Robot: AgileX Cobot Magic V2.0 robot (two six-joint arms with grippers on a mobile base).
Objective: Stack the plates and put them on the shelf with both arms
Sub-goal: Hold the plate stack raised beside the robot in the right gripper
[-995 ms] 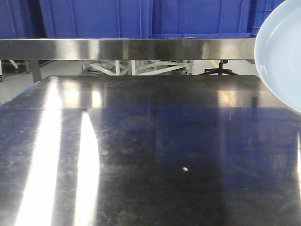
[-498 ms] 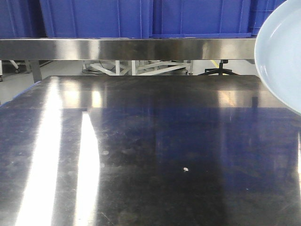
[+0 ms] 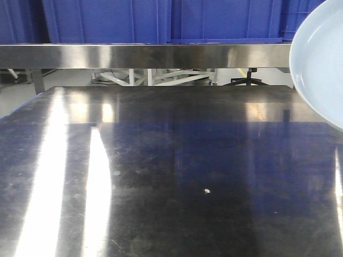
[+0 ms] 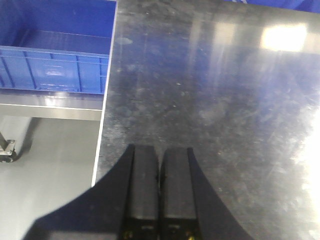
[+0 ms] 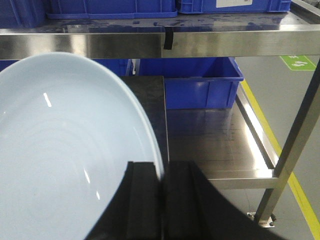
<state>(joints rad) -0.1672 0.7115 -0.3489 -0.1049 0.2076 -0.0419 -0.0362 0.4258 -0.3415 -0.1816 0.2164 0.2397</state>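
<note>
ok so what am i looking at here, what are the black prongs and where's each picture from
It's a two-armed robot with three cameras. The front view looks across a dark steel tabletop to a shelf carrying blue crates; only a tiny speck lies on the table. The other two cameras sit on the wrists, looking along each black tool. The left tool is shut and empty above the tabletop. The right tool pinches the rim of a pale plate, also seen at the front view's right edge.
</note>
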